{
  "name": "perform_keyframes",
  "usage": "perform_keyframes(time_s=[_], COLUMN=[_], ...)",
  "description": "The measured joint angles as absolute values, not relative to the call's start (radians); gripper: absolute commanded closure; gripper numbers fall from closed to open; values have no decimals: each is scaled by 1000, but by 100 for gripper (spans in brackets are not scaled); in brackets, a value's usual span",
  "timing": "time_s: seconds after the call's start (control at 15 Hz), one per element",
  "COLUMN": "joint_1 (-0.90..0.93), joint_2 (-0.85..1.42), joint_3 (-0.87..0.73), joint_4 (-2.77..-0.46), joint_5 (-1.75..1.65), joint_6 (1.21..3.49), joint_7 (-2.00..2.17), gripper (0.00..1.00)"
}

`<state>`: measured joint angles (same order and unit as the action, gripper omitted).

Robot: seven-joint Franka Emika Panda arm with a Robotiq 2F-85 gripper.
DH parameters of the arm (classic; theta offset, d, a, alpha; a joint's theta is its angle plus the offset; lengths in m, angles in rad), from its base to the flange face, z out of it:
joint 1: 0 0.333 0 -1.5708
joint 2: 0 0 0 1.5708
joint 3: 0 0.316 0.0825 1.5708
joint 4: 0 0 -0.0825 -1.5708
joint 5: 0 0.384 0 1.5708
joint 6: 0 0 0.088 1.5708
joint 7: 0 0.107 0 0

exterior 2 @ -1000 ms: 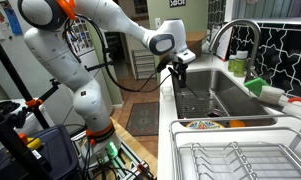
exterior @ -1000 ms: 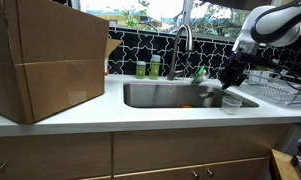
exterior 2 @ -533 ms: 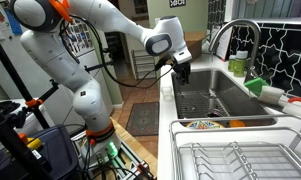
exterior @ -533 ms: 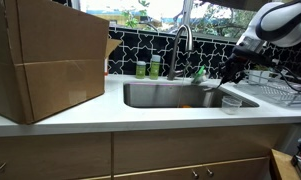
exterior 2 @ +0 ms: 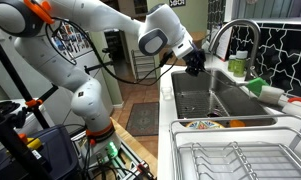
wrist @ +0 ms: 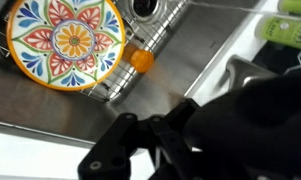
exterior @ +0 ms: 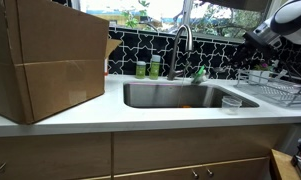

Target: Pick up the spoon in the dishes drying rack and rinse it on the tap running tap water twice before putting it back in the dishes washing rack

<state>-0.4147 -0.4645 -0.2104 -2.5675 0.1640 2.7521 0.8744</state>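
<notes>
Ines: Since the earlier frames the arm (exterior: 282, 20) has swung upward. The pincer (exterior 2: 197, 66), which hung low at the near edge of the sink (exterior 2: 190, 100), now sits higher and leans toward the tap (exterior 2: 233, 30).

Tom: Where does the tap stand?

Ines: At the back of the sink, in both exterior views. Its arched spout curves over the basin, and green bottles (exterior: 147, 68) stand just beside its base.

Tom: Is the pincer spread or pressed together?

Ines: She cannot tell. In an exterior view it is a small dark shape. In the wrist view its fingers (wrist: 120, 150) are blurred black masses along the bottom, and whether anything sits between them is unclear.

Tom: And the spoon?

Ines: The drying rack (exterior 2: 240, 152) rests on the worktop (exterior: 90, 118) next to the sink, but its contents are too small to make out.

Tom: What lies under the camera?

Ines: A brightly patterned plate (wrist: 70, 40) rests on a wire grid (wrist: 165, 40) in the sink bottom. A small orange ball (wrist: 142, 60) sits just beside the plate's rim.

Tom: Anything else on the worktop?

Ines: A large cardboard box (exterior: 50, 60) stands at the far end from the rack, and a clear cup (exterior: 231, 103) sits at the sink's edge.
</notes>
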Motion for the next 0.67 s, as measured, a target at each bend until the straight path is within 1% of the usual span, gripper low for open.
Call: perform_keyframes(time_s=[0.13, 0.4, 0.47, 0.67], joint_1=[-455, -598, -619, -628], joint_2=[-495, -540, -547, -547], joint_3=[-232, -240, -243, -239], joint_4=[-2564, -2566, -2567, -2567], joint_5=[171, 170, 171, 171], joint_6=[2779, 2781, 2779, 2779], joint_7=[875, 882, 882, 878], gripper=[98, 98, 93, 93])
